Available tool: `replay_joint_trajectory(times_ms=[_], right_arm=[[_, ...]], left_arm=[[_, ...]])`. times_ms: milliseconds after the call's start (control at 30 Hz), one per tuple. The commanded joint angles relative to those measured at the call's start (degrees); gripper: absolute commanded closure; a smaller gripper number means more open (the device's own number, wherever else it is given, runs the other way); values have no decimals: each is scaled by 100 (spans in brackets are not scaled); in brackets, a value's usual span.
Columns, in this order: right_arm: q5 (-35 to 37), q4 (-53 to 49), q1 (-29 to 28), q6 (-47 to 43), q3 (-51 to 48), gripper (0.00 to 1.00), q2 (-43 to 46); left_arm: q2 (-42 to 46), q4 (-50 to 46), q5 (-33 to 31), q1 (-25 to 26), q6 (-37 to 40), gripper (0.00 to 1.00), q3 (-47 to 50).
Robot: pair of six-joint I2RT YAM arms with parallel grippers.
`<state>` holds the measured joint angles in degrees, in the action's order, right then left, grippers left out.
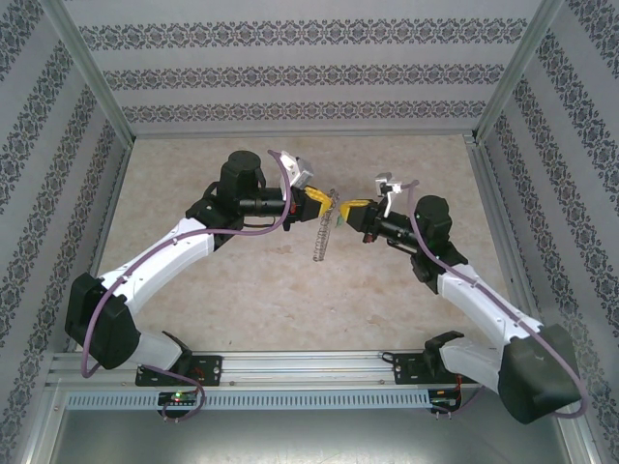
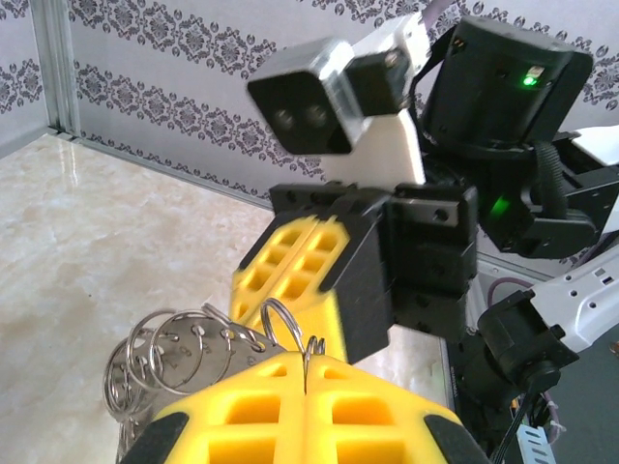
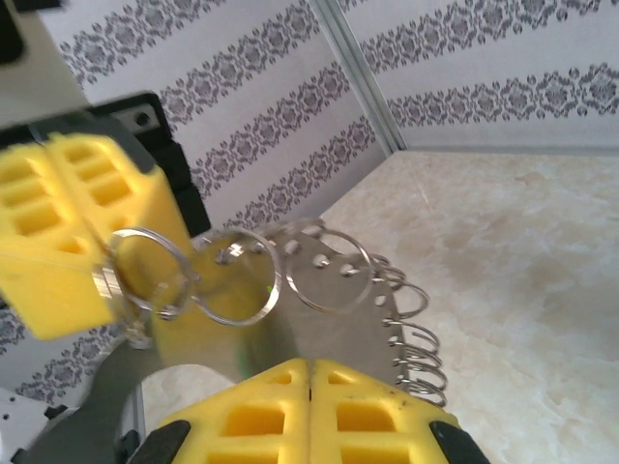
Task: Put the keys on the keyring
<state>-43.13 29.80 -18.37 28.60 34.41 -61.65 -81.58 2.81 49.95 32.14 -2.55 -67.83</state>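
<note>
The keyring [image 1: 323, 232] hangs in mid-air over the table's middle, between both grippers. It is a grey metal ring plate [image 3: 338, 290] with holes along its rim, each carrying a small silvery split ring. My left gripper [image 2: 308, 360] is shut on one of these small rings [image 2: 280, 324] at the plate's edge. The right gripper [image 3: 309, 365] is shut on a green key. From above, the left gripper [image 1: 327, 205] and right gripper [image 1: 346, 209] face each other almost tip to tip. Only a little of this key is in view.
A beige marble-look table [image 1: 271, 290] lies below the raised keyring. Patterned walls [image 1: 290, 72] and aluminium posts [image 1: 92, 77] enclose it on three sides. A metal rail [image 1: 309, 372] carrying the arm bases runs along the near edge.
</note>
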Motion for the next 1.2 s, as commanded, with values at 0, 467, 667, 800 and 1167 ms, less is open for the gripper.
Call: replay_joint_trajectory(times_ms=[0,467,667,800,1167], right_arm=[[-159,79,81,191,-135,100,328],[-208,193,-145,349,56,100,681],[-230,184,-271,252,152,100,592],[-213,175,-320,236,211,100,558],[-143,113,-496,98,370,100,489]], left_arm=[[186,16,205,52,257,100,-151],[203,-290,335,47,769,100,-196],[319,-350,249,65,1268,100,-101],[314,-360,266,71,1801,100,-15],[311,-250,170,74,2356,100,56]])
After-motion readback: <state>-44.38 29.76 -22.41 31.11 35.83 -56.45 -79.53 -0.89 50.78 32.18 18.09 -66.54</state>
